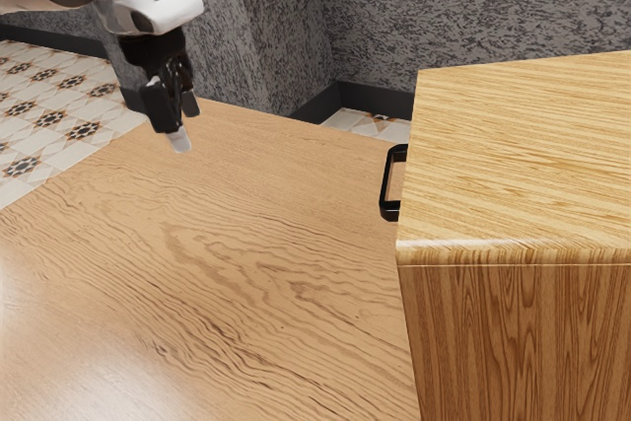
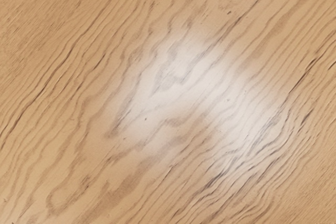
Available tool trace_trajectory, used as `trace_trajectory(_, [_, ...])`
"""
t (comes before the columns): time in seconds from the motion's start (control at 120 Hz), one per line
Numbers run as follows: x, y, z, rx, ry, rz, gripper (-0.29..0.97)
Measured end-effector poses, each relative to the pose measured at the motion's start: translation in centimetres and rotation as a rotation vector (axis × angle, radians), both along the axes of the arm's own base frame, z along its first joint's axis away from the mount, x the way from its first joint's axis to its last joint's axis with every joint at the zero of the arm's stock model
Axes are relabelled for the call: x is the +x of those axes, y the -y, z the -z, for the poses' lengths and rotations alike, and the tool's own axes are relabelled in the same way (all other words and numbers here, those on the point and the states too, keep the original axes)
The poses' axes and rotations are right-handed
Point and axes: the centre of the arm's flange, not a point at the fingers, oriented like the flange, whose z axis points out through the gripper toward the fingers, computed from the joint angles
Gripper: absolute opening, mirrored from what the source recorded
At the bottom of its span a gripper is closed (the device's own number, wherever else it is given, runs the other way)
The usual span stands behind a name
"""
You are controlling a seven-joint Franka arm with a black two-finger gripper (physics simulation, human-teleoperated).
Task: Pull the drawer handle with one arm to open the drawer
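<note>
Exterior view: where's the drawer handle [image 1: 390,181] relative to the gripper [image 1: 178,140]?
- Well apart. The black handle sticks out from the wooden cabinet [image 1: 513,165] toward the exterior view's left. The gripper hangs just above the table [image 1: 246,273], far off toward that view's upper left.

Are the jaws open, and do they hold anything?
- I can't tell how wide they stand from this side angle. Nothing is in them.

Any writing?
- A dark mark on the arm's [image 1: 148,2] white shell, cut off by the frame, unreadable.

What's hidden?
- The drawer front faces away, so I can't tell whether it's open or shut. The wrist view shows table [image 2: 168,98] grain with a pale glare.
</note>
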Motion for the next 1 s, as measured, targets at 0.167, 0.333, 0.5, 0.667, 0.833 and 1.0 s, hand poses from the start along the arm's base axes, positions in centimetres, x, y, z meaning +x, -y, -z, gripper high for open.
trace_trajectory(0.167, [-0.1, -1.4, 0.4, 0.001, -0.008, -0.014, 0.68])
trace_trajectory(0.333, [0.1, -1.0, 1.0, -0.037, -0.014, 0.001, 0.68])
trace_trajectory(0.5, [-4.0, 2.7, -0.3, 0.002, -0.036, 0.101, 0.68])
trace_trajectory(0.667, [-5.6, 5.6, 1.3, 0.047, -0.045, 0.362, 0.68])
trace_trajectory(0.833, [-4.4, 4.9, 2.0, 0.081, 0.051, 0.554, 0.68])
trace_trajectory(1.0, [-3.1, 6.1, 1.5, 0.044, 0.161, 0.762, 0.68])
